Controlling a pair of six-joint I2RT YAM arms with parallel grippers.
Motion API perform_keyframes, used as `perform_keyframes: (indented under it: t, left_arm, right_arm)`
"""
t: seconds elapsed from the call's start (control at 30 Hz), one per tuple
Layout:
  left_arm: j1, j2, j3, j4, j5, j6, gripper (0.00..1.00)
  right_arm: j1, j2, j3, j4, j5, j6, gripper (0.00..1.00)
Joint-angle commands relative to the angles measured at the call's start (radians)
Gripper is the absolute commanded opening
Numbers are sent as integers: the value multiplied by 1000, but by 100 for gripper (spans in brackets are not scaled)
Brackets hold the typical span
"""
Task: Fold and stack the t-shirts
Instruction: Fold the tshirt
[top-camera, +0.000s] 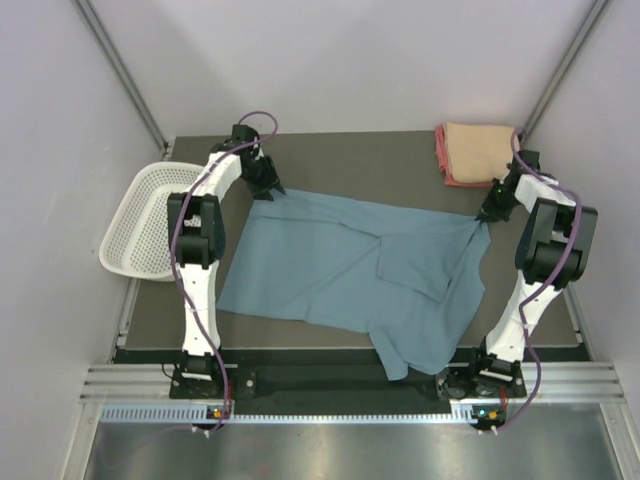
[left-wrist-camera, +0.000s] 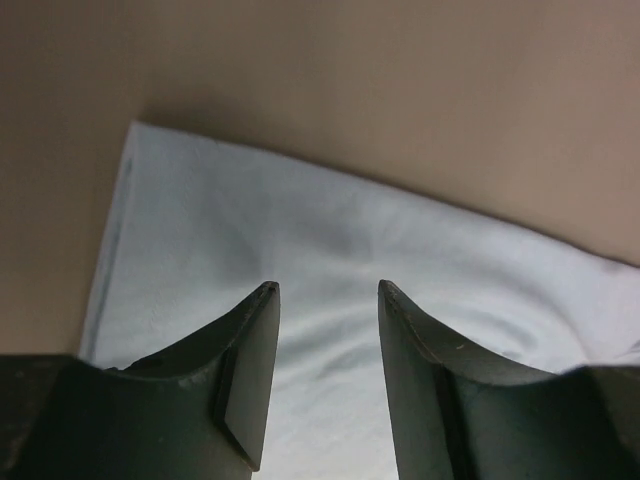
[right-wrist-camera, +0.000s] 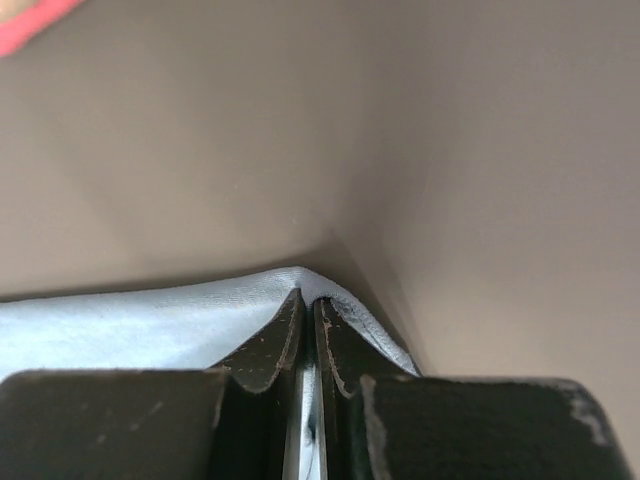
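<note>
A large dusty blue-grey t-shirt (top-camera: 340, 270) lies spread on the dark table, partly folded, one part hanging over the front edge. My left gripper (top-camera: 268, 190) is open just above its far left corner; the left wrist view shows the cloth (left-wrist-camera: 330, 250) between and beyond the parted fingers (left-wrist-camera: 250, 370). My right gripper (top-camera: 484, 218) is shut on the shirt's far right edge; the right wrist view shows the cloth (right-wrist-camera: 150, 325) pinched at the fingertips (right-wrist-camera: 308, 305). A folded peach/tan shirt (top-camera: 478, 148) lies on a pink-red one (top-camera: 443, 160) at the back right corner.
A white plastic mesh basket (top-camera: 148, 220) hangs off the table's left side. Grey walls and slanted metal rails close in the back and sides. The arm bases stand on the front rail (top-camera: 340, 385).
</note>
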Motion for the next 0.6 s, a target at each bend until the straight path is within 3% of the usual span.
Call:
perform_keyframes:
  t: [0.0,0.2,0.57]
  left_arm:
    - [9,49,70,46,24,-6,49]
    - [11,14,90,74,-32,35,49]
    - [11,14,138,74,-270,256,53]
  right_arm:
    - [-6,-26,-13,112,44,-71,4]
    - [-5,-32,-10,132,18,-80,9]
    - [-3,-22,32,53,0,-92,13]
